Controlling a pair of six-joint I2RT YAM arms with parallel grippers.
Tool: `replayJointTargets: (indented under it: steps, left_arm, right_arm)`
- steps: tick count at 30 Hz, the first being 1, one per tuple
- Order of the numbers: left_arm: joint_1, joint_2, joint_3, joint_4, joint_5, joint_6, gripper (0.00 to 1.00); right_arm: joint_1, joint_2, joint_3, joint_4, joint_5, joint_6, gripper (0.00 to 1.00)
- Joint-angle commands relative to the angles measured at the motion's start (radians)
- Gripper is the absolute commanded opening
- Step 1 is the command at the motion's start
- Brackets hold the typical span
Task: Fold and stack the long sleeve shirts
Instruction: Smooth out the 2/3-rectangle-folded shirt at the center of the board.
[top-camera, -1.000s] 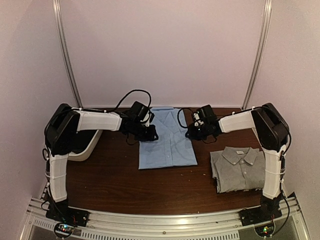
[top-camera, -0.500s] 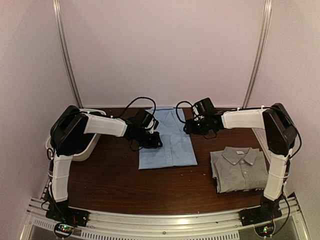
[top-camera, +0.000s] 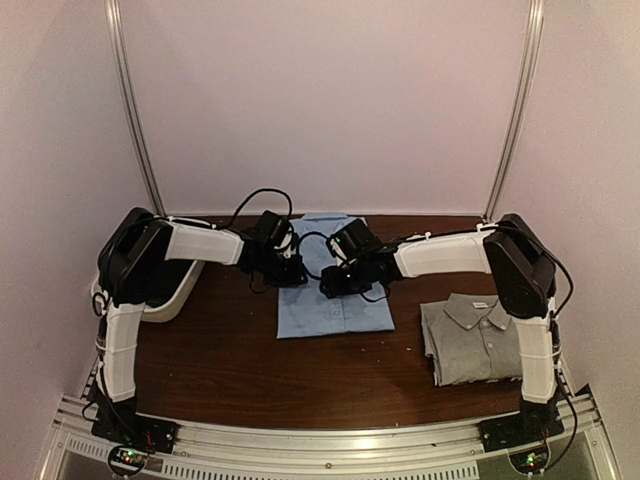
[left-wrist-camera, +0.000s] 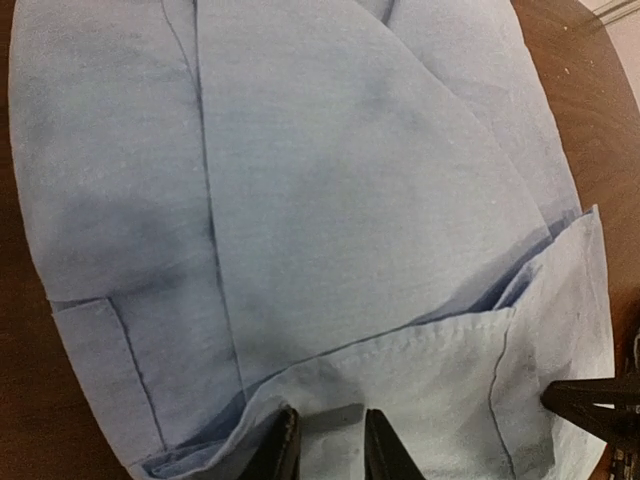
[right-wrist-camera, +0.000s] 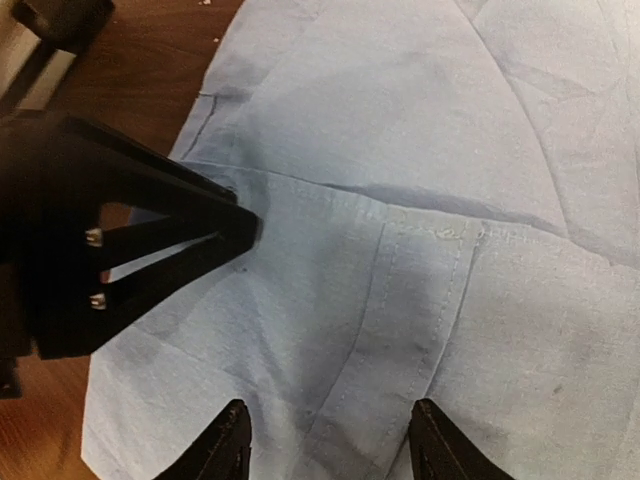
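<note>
The light blue shirt lies folded at the table's middle. It fills the left wrist view and the right wrist view. The grey shirt lies folded at the right. My left gripper is low at the blue shirt's left edge. Its jaws stand a narrow gap apart, and its fingertips are on a folded cuffed layer. It also shows in the right wrist view. My right gripper is open wide and empty, low over the blue shirt's button strip, close to the left gripper.
A white bin stands at the table's left edge beside the left arm. The brown tabletop shows in front of the shirts. Two metal rails rise at the back wall.
My right gripper has swung left from the blue shirt's right side onto its middle. My left gripper has stayed at the shirt's left edge, shifting only slightly.
</note>
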Motion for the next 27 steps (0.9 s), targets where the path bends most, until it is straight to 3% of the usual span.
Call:
replayJointTargets:
  steps: [1, 6, 13, 20, 27]
  left_arm:
    - [0.032, 0.009, 0.020, -0.017, -0.028, 0.025, 0.24]
    - [0.049, 0.001, 0.055, -0.061, -0.033, 0.057, 0.24]
    - [0.049, -0.115, 0.019, -0.085, -0.022, 0.070, 0.25]
    - [0.047, -0.277, -0.185, -0.037, 0.095, 0.016, 0.25]
    - [0.013, -0.415, -0.417, 0.027, 0.177, -0.053, 0.26]
  right_arm:
    - [-0.014, 0.077, 0.052, -0.057, 0.065, 0.012, 0.56]
    - [-0.022, 0.105, 0.066, -0.068, 0.042, 0.027, 0.56]
    - [-0.041, -0.027, -0.019, -0.011, 0.022, 0.054, 0.62]
    - [-0.055, -0.224, -0.191, 0.056, 0.033, 0.092, 0.65]
    - [-0.061, -0.406, -0.474, 0.170, 0.029, 0.173, 0.63]
